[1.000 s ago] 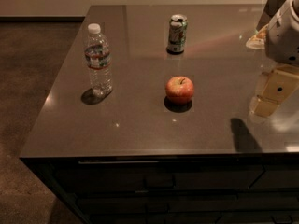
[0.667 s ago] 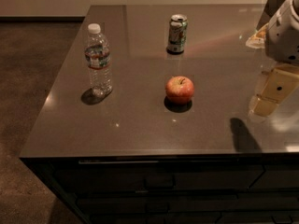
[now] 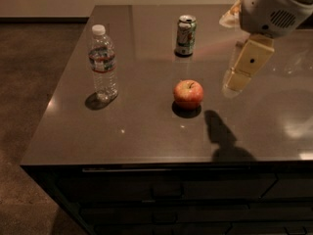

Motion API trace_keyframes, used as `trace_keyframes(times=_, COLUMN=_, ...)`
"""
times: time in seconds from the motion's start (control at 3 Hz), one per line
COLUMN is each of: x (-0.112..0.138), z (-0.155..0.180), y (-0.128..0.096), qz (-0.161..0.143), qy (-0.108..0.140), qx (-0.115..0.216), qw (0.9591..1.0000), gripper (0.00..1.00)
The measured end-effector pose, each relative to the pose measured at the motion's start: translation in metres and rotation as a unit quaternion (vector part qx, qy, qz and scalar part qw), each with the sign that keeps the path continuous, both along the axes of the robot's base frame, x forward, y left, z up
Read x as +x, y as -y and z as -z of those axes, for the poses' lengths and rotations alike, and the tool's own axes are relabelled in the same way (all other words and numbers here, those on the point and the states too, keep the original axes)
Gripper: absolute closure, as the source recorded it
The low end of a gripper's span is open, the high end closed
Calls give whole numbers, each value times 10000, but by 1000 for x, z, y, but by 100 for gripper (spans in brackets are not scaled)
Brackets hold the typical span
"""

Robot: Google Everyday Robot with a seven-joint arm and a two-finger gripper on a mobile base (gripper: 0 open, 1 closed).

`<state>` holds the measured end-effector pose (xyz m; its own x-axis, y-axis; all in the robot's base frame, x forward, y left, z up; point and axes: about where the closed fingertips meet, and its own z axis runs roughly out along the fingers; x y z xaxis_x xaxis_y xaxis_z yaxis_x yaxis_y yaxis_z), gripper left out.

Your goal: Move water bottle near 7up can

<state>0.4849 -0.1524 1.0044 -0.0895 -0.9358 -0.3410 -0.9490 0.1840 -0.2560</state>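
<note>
The water bottle is clear with a white cap and a red, white and green label band. It stands upright near the left side of the dark table. The 7up can, green and white with a silver top, stands upright at the back middle, well apart from the bottle. My gripper hangs from the white arm at the upper right. It hovers above the table, right of the apple and far from the bottle, and holds nothing I can see.
A red apple sits in the middle of the table between the bottle and my gripper. The gripper's shadow falls near the front edge. Drawer fronts lie below the table's front edge. Brown floor is at the left.
My arm and gripper have moved left over the table, towards the apple and the can. The bottle, can and apple have not moved.
</note>
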Motion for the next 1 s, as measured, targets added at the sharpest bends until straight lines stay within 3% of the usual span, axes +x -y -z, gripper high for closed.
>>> trace_keyframes(times=0.33, x=30, z=-22, y=-48, qz=-395, qy=73, qx=449, qw=9982, gripper=0)
trace_keyframes(times=0.67, x=60, z=-41, y=-102, qz=-719, qy=130, qx=899, qw=9933, gripper=0)
trace_keyframes(times=1.0, x=89, z=-44, y=-155, qz=-807, qy=167, qx=1115, qw=9904, gripper=0)
